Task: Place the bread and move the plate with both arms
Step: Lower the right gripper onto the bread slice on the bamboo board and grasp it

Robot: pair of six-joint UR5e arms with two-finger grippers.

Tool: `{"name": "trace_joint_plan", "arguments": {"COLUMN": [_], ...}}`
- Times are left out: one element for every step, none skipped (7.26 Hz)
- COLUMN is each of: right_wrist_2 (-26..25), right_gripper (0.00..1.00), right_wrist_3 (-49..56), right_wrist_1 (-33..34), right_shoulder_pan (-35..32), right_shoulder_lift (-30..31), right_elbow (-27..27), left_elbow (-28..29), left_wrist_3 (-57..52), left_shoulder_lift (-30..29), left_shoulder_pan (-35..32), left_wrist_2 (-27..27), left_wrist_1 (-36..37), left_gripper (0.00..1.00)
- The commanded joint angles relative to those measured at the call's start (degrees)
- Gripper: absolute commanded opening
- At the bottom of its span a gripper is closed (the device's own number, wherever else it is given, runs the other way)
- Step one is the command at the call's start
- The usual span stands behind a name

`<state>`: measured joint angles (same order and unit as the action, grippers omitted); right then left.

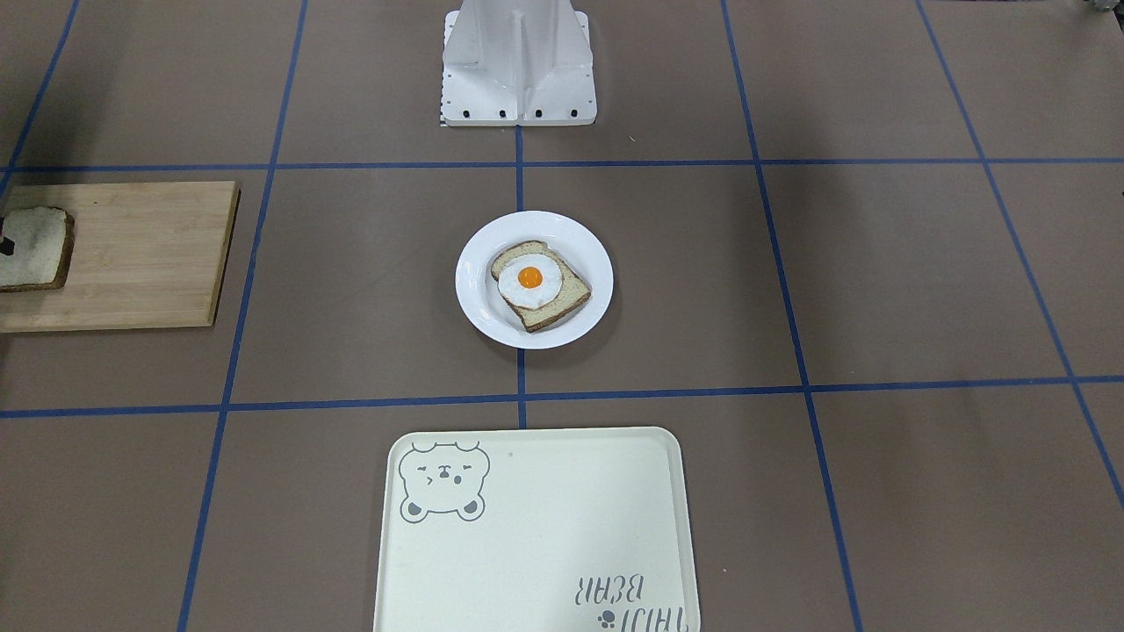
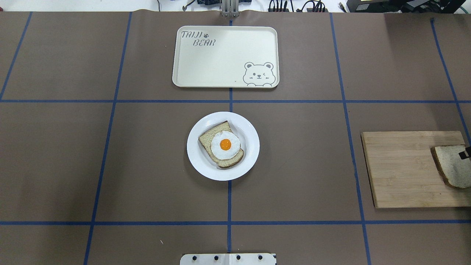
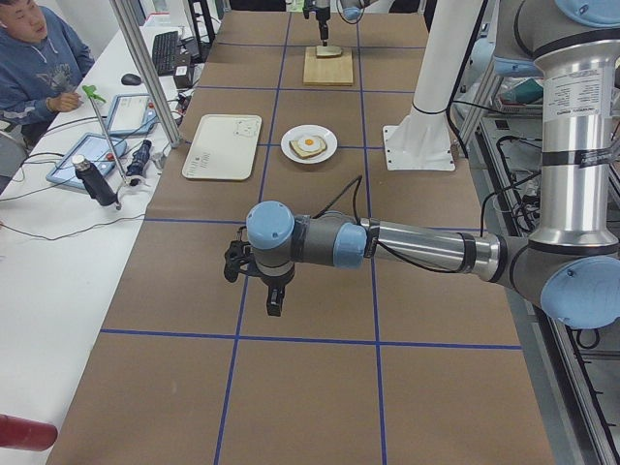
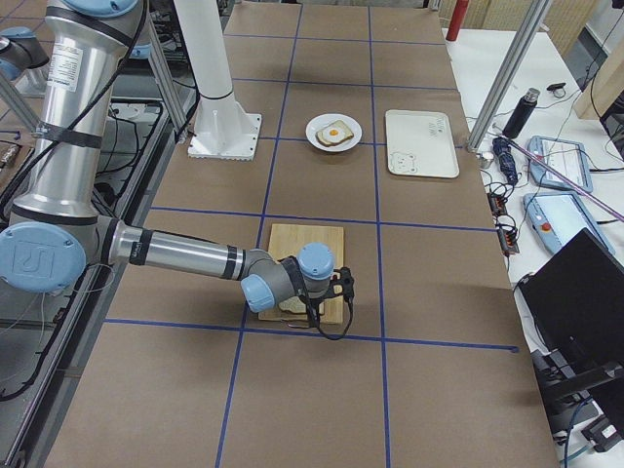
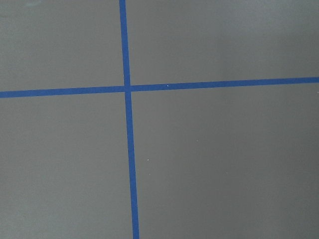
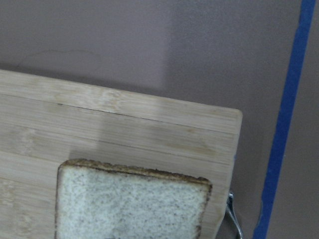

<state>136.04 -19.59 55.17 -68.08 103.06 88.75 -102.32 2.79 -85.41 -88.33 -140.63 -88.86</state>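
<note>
The plain bread (image 2: 450,165) lies on the wooden board (image 2: 401,169) at the table's right end; it also shows in the front view (image 1: 31,247) and fills the bottom of the right wrist view (image 6: 132,201). My right gripper (image 2: 466,152) sits low at that slice's edge (image 4: 314,310). Only a black sliver of it shows, so I cannot tell if it is open or shut. The white plate (image 2: 251,147) stands mid-table with an egg-topped slice (image 2: 222,145) on it. My left gripper (image 3: 275,302) hangs over bare table far from the plate, and I cannot tell its state.
A cream bear tray (image 2: 206,66) lies beyond the plate. The white pedestal (image 1: 518,70) stands on the robot's side. A person (image 3: 39,58) sits at a side desk with tablets and bottles. The left wrist view shows only brown table and blue tape lines (image 5: 127,88).
</note>
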Motion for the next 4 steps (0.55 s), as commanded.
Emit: {"name": "trace_joint_plan", "arguments": {"right_wrist_2": [-0.25,-0.25,-0.60,-0.69], "right_gripper": [0.61,0.61,0.61,0.61], "right_wrist_3": [-1.75,-1.42,-1.24,-1.15], "right_wrist_1": [-0.33,-0.33,-0.33,-0.33], "right_shoulder_pan": [2.16,2.25,2.16,2.16], "right_shoulder_lift": [-0.75,-0.67,-0.58,-0.58], "right_elbow": [-0.42,-1.03,-1.29,-1.30], "left_elbow": [-0.16,-0.34,-0.25,-0.25], "left_wrist_3": [0.20,0.28,0.20,0.28], "left_shoulder_lift": [-0.11,-0.11,-0.11,-0.11], "left_shoulder_pan": [0.00,0.00,0.00,0.00], "left_wrist_2": [0.01,0.09,0.09,0.01], "left_wrist_1": [0.00,0.00,0.00,0.00], "left_gripper": [0.98,0.98,0.98,0.98]}}
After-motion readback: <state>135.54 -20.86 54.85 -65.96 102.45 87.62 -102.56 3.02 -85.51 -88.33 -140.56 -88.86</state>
